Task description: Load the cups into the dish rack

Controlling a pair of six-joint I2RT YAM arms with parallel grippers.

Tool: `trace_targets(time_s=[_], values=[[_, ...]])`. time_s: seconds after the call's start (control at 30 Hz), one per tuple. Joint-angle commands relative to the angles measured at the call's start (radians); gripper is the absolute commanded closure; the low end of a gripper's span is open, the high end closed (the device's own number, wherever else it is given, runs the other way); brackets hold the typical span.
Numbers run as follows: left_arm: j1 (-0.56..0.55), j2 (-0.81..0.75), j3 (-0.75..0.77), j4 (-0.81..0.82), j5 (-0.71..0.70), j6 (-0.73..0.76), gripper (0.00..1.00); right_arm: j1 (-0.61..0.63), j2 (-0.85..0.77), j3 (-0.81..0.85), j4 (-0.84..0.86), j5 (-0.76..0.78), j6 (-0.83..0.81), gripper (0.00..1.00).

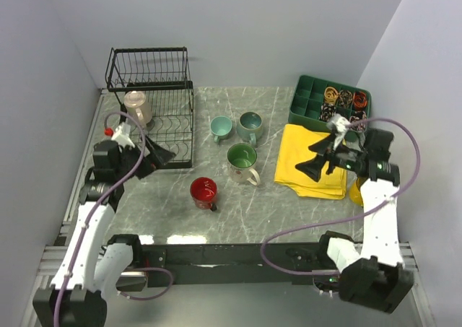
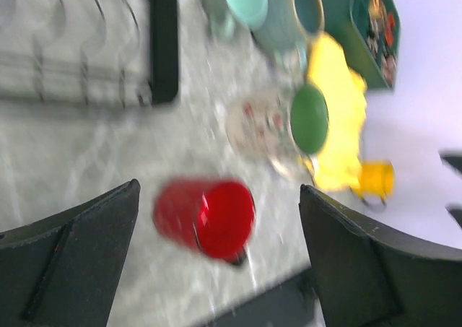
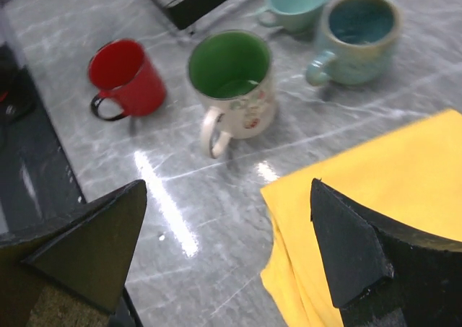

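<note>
Grey marbled surface (image 1: 166,204) seen from above. At back left stands a black wire dish rack (image 1: 153,78) with a beige mug (image 1: 137,107) inside it. Mid-surface sit a pale teal mug (image 1: 221,128), a darker teal mug (image 1: 250,125), a green-lined cream mug (image 1: 242,161) and a red mug (image 1: 203,192).

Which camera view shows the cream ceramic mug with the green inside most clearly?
The right wrist view: the cream ceramic mug with the green inside is close and sharp there, handle and printed pattern visible. The top view shows it small, from above. The left wrist view shows it blurred.
</note>
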Motion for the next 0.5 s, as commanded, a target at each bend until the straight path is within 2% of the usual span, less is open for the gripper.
trace_targets(time_s=[0.0, 0.1, 0.13, 0.23, 0.4, 0.43, 0.47], values=[[-0.023, -0.097, -0.044, -0.160, 0.148, -0.069, 0.04, 0.180, 0.070, 0.142, -0.301, 0.104, -0.214, 0.00], [-0.095, -0.120, -0.095, -0.173, 0.130, -0.116, 0.07, 0.297, 0.073, 0.170, -0.245, 0.191, -0.153, 0.00], [-0.117, -0.126, -0.110, -0.167, 0.099, -0.133, 0.10, 0.372, 0.075, 0.173, -0.229, 0.211, -0.122, 0.00], [-0.213, -0.120, -0.152, -0.155, 0.045, -0.193, 0.13, 0.452, 0.101, 0.194, -0.198, 0.253, -0.097, 0.00], [-0.377, -0.033, -0.141, -0.156, -0.110, -0.242, 0.19, 0.512, 0.164, 0.240, -0.237, 0.305, -0.117, 0.00], [-0.409, -0.019, -0.132, -0.162, -0.136, -0.244, 0.25, 0.520, 0.167, 0.243, -0.243, 0.310, -0.125, 0.00], [-0.425, -0.005, -0.115, -0.164, -0.191, -0.251, 0.26, 0.535, 0.173, 0.248, -0.253, 0.316, -0.128, 0.00]])
